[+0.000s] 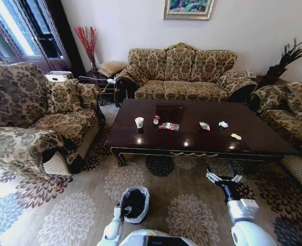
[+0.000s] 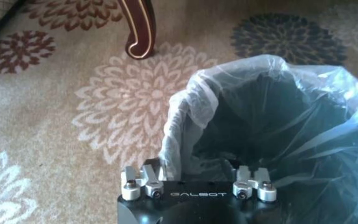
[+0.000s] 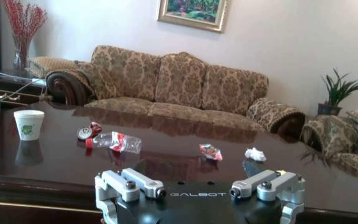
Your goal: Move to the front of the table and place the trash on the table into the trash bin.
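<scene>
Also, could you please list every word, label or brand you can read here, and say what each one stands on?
"GALBOT": on the left gripper body, at the trash bin rim.
"GALBOT": on the right gripper body, facing the table.
Cup: green print, too blurred to read.
Bottle: red label, unreadable.
Wrapper: print unreadable.

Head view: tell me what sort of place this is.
Most likely a home living room: a patterned sofa and matching armchair surround a dark wooden coffee table on a floral carpet, with a framed painting on the wall.
</scene>
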